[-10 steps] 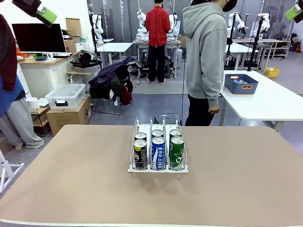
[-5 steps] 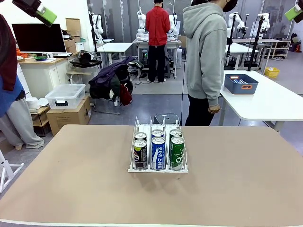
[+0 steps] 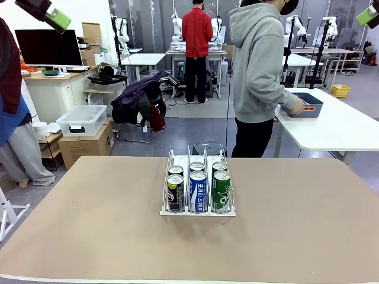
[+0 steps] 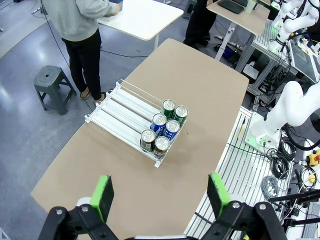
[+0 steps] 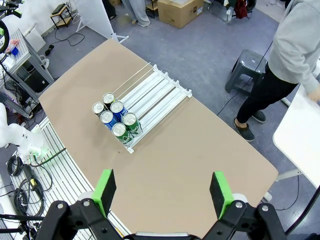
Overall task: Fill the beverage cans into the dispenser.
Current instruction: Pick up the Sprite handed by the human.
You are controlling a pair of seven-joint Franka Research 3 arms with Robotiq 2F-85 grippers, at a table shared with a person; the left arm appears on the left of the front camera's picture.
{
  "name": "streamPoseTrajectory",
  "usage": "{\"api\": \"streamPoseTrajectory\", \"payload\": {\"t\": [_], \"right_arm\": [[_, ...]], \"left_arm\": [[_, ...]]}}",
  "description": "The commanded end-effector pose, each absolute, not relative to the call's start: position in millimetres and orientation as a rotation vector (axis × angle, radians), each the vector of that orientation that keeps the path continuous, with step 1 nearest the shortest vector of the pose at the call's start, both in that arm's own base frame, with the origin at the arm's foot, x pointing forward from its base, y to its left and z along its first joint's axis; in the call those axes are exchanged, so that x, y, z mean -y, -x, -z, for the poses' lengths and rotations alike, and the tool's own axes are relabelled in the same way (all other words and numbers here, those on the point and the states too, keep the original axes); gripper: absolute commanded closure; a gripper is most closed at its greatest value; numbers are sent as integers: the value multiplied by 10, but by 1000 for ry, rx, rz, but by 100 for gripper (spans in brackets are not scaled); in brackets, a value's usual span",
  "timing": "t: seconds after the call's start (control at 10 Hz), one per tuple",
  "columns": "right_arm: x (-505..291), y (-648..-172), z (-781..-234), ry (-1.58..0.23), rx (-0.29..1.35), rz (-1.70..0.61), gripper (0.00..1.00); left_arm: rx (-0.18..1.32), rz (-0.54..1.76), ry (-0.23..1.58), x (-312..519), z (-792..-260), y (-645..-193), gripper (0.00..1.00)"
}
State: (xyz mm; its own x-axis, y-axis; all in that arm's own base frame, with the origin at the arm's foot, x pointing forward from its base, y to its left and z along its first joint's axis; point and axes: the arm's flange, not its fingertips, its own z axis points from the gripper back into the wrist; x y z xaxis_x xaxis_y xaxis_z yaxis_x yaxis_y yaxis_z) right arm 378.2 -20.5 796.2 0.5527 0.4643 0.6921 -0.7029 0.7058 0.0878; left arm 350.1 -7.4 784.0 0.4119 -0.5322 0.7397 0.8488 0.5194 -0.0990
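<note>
Left gripper (image 4: pixel 160 189) and right gripper (image 5: pixel 163 189) seen high above worktop (image 3: pixel 89 231), fingers apart, nothing held. Six beverage cans (image 3: pixel 198 188) stood in dispenser (image 3: pixel 197 213), frame centre. Cans judged rigid, slippery, dentable; best gripped mid-body.

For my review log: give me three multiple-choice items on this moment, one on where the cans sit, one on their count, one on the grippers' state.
1. Where in the dispenser do the cans stand?
A. At the robot's end. B. At the far end. C. Spread along the whole lanes.
2. How many cans are in it?
A. Four. B. Six. C. Nine.
3. How are the left gripper and right gripper?
A. Both open and empty, high over the table. B. Left shut on a can. C. Right shut on a can.
Answers: 1 A, the far lane halves lie bare; 2 B, two per lane in three lanes; 3 A, both sets of jaws stand wide apart with nothing between.
</note>
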Motion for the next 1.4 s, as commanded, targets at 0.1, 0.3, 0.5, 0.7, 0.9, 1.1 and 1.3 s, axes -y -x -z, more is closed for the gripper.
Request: {"api": "streamPoseTrajectory", "payload": {"t": [0.1,0.3,0.5,0.7,0.9,1.1,1.3], "right_arm": [[208,-3779,-7959,-386,699,-701,0],[208,-3779,-7959,-386,699,-701,0],[208,-3779,-7959,-386,699,-701,0],[208,-3779,-7959,-386,699,-701,0],[208,-3779,-7959,-386,699,-701,0],[208,-3779,-7959,-386,699,-701,0],[208,-3779,-7959,-386,699,-701,0]], "left_arm": [[707,923,503,66,-7835,-3489,0],[707,923,503,66,-7835,-3489,0],[707,923,503,66,-7835,-3489,0],[707,923,503,66,-7835,-3489,0],[707,923,503,66,-7835,-3489,0],[707,923,503,66,-7835,-3489,0],[707,923,503,66,-7835,-3489,0]]}}
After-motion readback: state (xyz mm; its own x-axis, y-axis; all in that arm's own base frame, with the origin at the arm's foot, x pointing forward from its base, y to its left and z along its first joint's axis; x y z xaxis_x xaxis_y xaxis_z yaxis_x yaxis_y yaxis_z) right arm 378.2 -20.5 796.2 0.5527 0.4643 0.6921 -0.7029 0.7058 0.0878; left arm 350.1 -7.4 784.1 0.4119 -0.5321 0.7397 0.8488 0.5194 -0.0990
